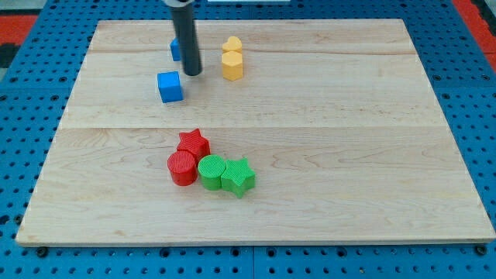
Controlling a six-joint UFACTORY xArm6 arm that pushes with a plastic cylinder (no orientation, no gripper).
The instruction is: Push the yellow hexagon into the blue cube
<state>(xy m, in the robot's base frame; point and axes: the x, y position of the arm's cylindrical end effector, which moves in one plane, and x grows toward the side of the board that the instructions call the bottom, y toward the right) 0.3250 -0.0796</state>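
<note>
While you look, tip: my tip has no hand, holds nothing, sits upper left.
Yellow hexagon: just right of it.
Blue cube: lower left, waiting.

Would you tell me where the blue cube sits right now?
The blue cube sits upper left of the board, just below-left of my tip.

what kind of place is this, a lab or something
Probably a robotics lab bench: a wooden board lies on blue perforated panel, small blocks like the blue cube and yellow hexagon sit near my tip.
</note>
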